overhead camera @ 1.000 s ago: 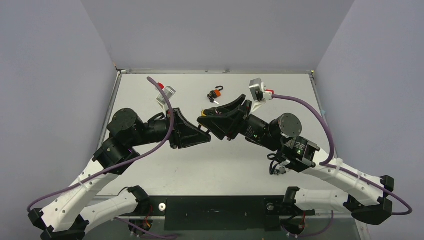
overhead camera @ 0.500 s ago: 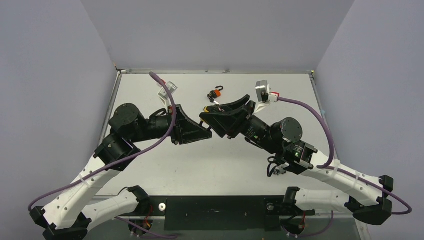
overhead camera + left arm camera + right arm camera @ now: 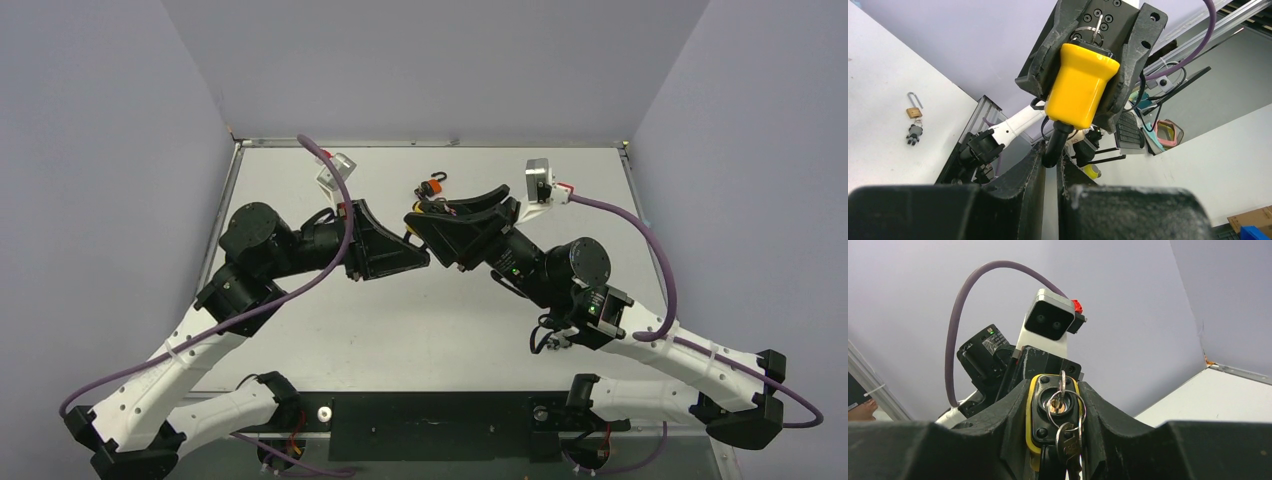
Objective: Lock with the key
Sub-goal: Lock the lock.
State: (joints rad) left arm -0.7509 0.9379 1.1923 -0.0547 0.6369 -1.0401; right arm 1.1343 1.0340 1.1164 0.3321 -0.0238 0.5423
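Observation:
A yellow padlock (image 3: 1080, 85) is clamped by its body in my right gripper (image 3: 414, 224), which is shut on it. Its black shackle (image 3: 1053, 145) points toward my left gripper (image 3: 1050, 154), which is shut on the shackle's end. In the right wrist view the padlock's black underside (image 3: 1040, 412) faces the camera between the fingers of the right gripper (image 3: 1054, 386). A key (image 3: 1061, 385) sits in the keyhole, with a ring and a spare key (image 3: 1068, 446) hanging from it. In the top view the left gripper (image 3: 424, 262) meets the right one above the table's middle.
A second small padlock (image 3: 431, 187) with its key lies on the white table (image 3: 560, 200) just beyond the grippers; a different one shows in the left wrist view (image 3: 913, 112). Grey walls enclose the table on three sides.
Both grippers, still joined on the yellow padlock, have moved together a little toward the far side and to the right. Neither grip has changed.

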